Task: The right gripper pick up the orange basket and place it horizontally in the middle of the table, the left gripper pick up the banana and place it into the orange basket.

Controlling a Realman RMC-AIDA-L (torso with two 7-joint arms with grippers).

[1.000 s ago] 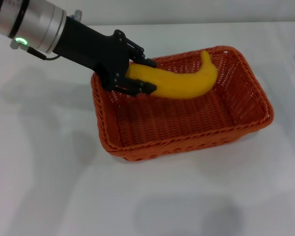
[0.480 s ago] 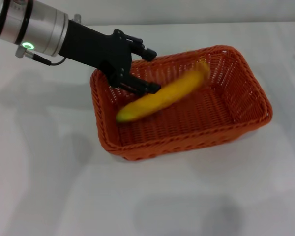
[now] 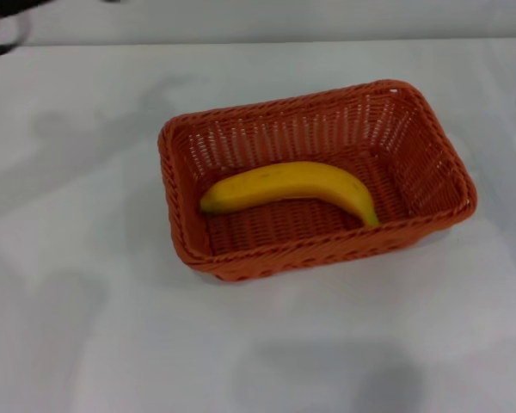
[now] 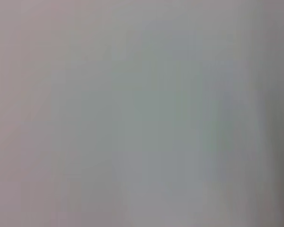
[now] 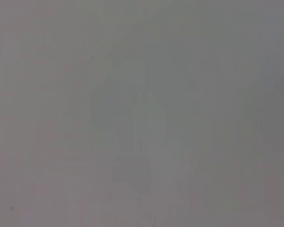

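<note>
Over at the far left corner we catch only a dark sliver of the left arm, so the left hand is out of sight and we cannot tell how its fingers stand. Mid-worktop [image 3: 86,344], the orange basket [image 3: 189,249] sits lengthwise across, with the banana [image 3: 292,185] lying flat inside on its floor, free of any grip. Off to the right, no right hand shows either; by our reckoning both placements look done, nothing left but parking.

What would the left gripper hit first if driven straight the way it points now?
Probably not the table, as it points almost level: the left wrist view shows only a plain pale surface, no orange basket or banana in line. Depth unclear; the left gripper itself is unseen.
</note>
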